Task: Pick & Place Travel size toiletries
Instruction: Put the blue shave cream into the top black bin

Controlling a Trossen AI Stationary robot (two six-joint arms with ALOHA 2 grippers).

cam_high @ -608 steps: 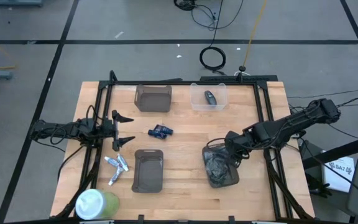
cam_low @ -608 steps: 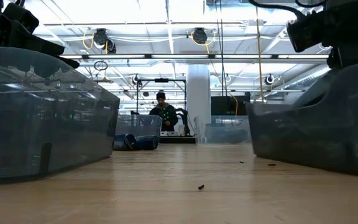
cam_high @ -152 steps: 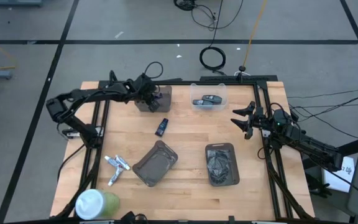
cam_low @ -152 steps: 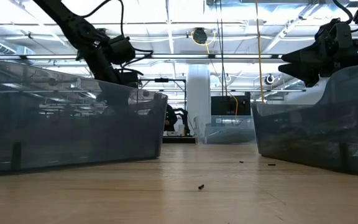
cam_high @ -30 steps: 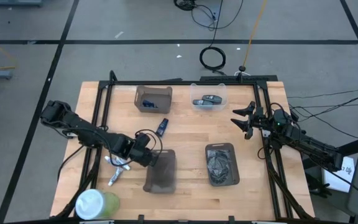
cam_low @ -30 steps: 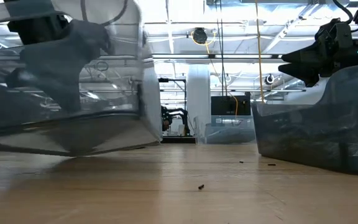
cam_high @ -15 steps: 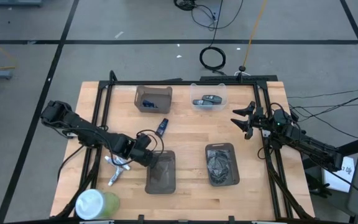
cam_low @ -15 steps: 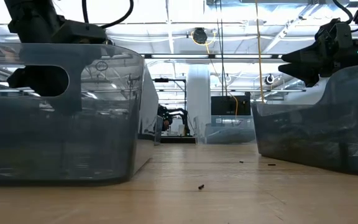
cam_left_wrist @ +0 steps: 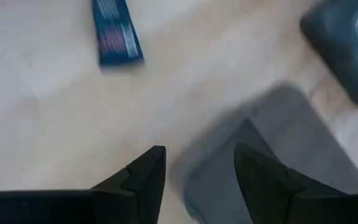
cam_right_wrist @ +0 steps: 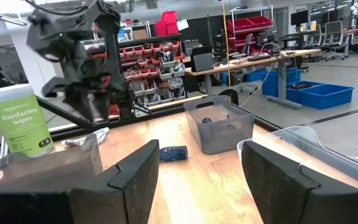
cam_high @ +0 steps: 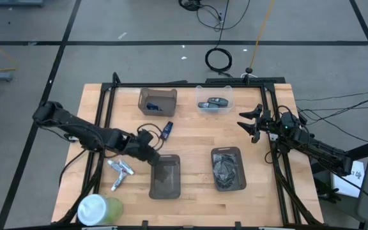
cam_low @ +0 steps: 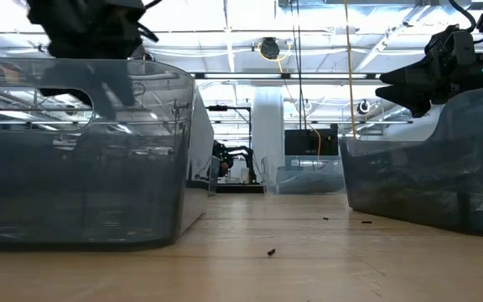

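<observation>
The travel size toiletries [cam_high: 120,171], small white-and-silver tubes, lie on the wood near the table's left side, beside a dark tray [cam_high: 165,176] that stands flat on its base. My left gripper [cam_high: 151,153] hovers open just above that tray's far left corner [cam_left_wrist: 253,155]; in the low view the gripper [cam_low: 90,25] is above the rim. My right gripper [cam_high: 243,126] waits open at the right, off the table top, with nothing between its fingers [cam_right_wrist: 197,155].
A blue packet [cam_high: 167,130] lies on the wood beyond the tray. At the far edge stand a dark bin [cam_high: 157,101] and a clear bin [cam_high: 214,101]. A tray of dark stuff [cam_high: 227,169] sits at the right, a wipes canister [cam_high: 98,209] at the near left corner.
The dark tray, tipped up and off the wood a second ago, has come down flat on its base. My left gripper has left the tray's wall and risen, moving a little toward the table's far left. My right arm has kept still.
</observation>
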